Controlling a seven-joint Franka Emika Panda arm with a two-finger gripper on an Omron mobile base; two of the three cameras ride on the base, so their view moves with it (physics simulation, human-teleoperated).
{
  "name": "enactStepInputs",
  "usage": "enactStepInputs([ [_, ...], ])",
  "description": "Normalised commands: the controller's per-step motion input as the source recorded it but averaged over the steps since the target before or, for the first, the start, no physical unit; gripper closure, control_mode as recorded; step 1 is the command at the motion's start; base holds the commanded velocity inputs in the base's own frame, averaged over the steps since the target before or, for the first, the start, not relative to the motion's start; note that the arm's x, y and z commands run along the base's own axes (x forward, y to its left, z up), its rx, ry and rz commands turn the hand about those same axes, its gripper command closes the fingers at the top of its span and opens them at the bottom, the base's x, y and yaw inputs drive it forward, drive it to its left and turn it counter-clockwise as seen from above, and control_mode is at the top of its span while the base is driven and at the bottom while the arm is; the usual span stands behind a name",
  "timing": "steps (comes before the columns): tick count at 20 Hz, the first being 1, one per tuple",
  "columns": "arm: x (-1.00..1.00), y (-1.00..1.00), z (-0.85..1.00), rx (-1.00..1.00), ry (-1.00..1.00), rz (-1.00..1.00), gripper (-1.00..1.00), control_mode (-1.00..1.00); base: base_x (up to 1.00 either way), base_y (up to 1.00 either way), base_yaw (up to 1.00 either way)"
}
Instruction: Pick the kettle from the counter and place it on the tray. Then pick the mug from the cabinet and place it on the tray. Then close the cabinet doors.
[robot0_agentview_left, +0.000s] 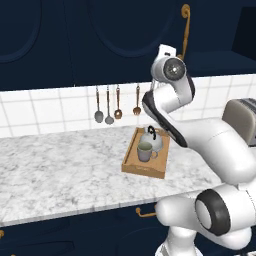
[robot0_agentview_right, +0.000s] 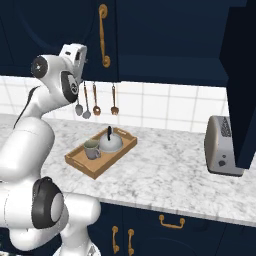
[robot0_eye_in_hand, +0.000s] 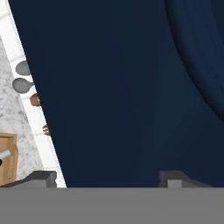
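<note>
The wooden tray (robot0_agentview_left: 131, 165) (robot0_agentview_right: 75, 161) lies on the marbled counter (robot0_agentview_left: 60, 170) (robot0_agentview_right: 170, 170). On it stand the silver kettle (robot0_agentview_left: 154, 140) (robot0_agentview_right: 111, 142) and, touching or just beside it, the grey mug (robot0_agentview_left: 145, 152) (robot0_agentview_right: 91, 149). My hand (robot0_agentview_left: 166, 51) (robot0_agentview_right: 75, 53) is raised high in front of the left cabinet door (robot0_agentview_right: 60, 25), close to its brass handle (robot0_agentview_left: 185, 27) (robot0_agentview_right: 103, 35). In the hand view my gripper (robot0_eye_in_hand: 107, 178) is open with nothing between its fingers, and it faces the navy door panel (robot0_eye_in_hand: 131, 87) at close range. The right cabinet door (robot0_agentview_right: 242, 85) stands swung open.
A boxy silver toaster (robot0_agentview_left: 242, 117) (robot0_agentview_right: 222, 145) sits on the counter to the right, under the open door. Several utensils (robot0_agentview_left: 117, 105) (robot0_agentview_right: 95, 102) hang on the tiled wall behind the tray. Navy drawers with brass pulls (robot0_agentview_right: 171, 222) run below the counter edge.
</note>
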Motion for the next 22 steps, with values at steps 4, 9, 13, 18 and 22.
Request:
enactStepInputs([
  [4,0.22,0.00,0.00,0.00,0.00,0.07,-1.00,-1.00,0.00,0.00,0.00],
  [9,0.02,0.00,-0.02,-0.02,0.00,0.08,-1.00,-1.00,0.00,0.00,0.00],
  [13,-0.16,-0.01,0.02,0.00,0.00,0.07,-1.00,-1.00,0.00,0.00,0.00],
  [18,-0.34,-0.11,0.10,-0.02,0.00,0.03,-1.00,-1.00,0.00,0.00,0.00],
  [22,-0.52,-0.09,0.15,0.00,0.00,0.00,-1.00,-1.00,0.00,0.00,0.00],
])
